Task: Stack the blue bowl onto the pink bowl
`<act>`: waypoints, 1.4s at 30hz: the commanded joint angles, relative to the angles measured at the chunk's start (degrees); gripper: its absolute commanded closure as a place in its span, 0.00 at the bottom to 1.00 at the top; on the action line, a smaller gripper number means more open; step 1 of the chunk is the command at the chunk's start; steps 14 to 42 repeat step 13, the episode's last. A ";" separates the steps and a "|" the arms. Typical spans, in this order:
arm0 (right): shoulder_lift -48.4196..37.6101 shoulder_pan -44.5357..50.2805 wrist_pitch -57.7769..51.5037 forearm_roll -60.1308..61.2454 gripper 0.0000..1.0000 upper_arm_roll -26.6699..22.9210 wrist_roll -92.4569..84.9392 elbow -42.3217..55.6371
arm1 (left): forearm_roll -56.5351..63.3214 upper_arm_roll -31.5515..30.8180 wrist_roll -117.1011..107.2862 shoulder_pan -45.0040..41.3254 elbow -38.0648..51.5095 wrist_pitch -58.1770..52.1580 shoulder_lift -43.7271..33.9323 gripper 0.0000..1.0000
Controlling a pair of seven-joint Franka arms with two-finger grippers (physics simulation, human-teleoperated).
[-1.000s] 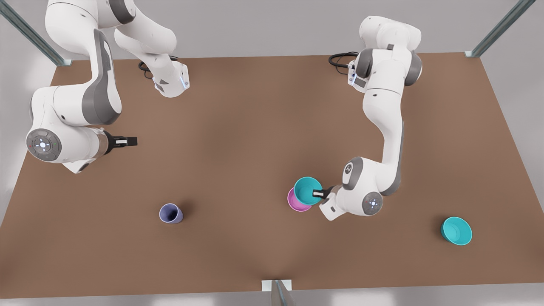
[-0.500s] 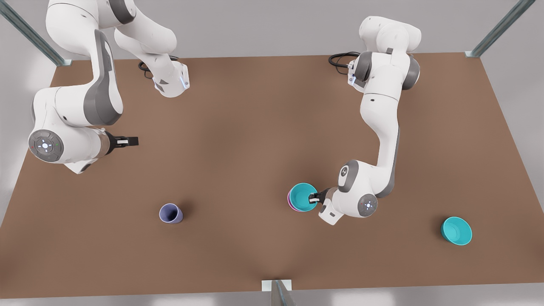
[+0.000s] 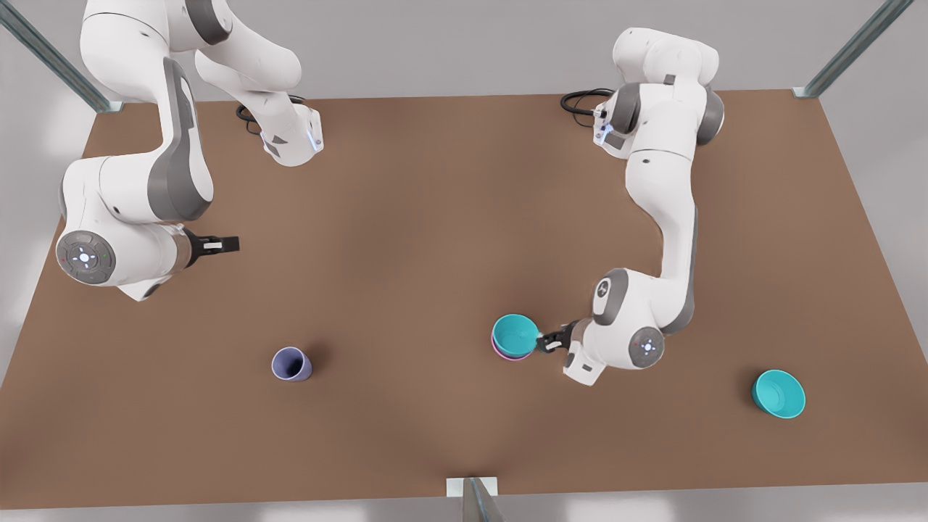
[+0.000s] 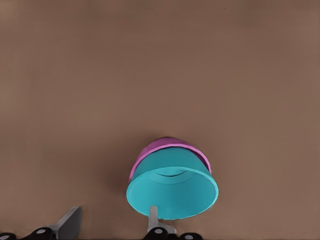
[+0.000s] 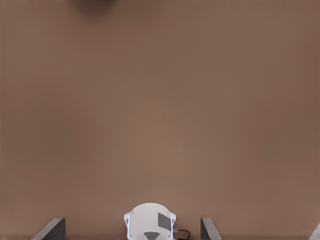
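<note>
We see a wide brown table (image 3: 435,217) w/ two white arms on it. The left gripper (image 3: 545,343) is on the front view's right side, just beside the stacked bowls; its fingers (image 4: 153,216) are spread open, one at the blue bowl's rim, holding nothing. The right gripper (image 3: 217,245) waits on the front view's left, well apart from everything; its fingers (image 5: 50,230) are spread wide, nothing btw. them. The small round teal plastic blue bowl (image 3: 515,334) sits nested in the small round glossy pink bowl (image 3: 507,354), upright, approx. centre-right of the table. A second teal round plastic bowl (image 3: 779,394) stands far right. A small lavender-grey cup (image 3: 291,363) stands left of the stack, upright.
</note>
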 commanded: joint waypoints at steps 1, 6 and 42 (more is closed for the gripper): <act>-0.10 0.00 -0.01 0.02 0.00 0.02 -0.13 0.02 | 7.14 10.29 16.65 1.41 0.12 -22.94 -7.36 0.00; -1.50 -0.09 2.72 -0.07 0.00 0.02 -0.49 0.29 | 22.58 7.55 36.55 4.47 -5.49 -21.75 -24.77 0.00; -1.77 -0.18 2.72 0.28 0.00 -0.42 -1.01 -0.50 | 25.43 -4.71 36.81 12.66 -20.71 -11.98 -37.09 0.00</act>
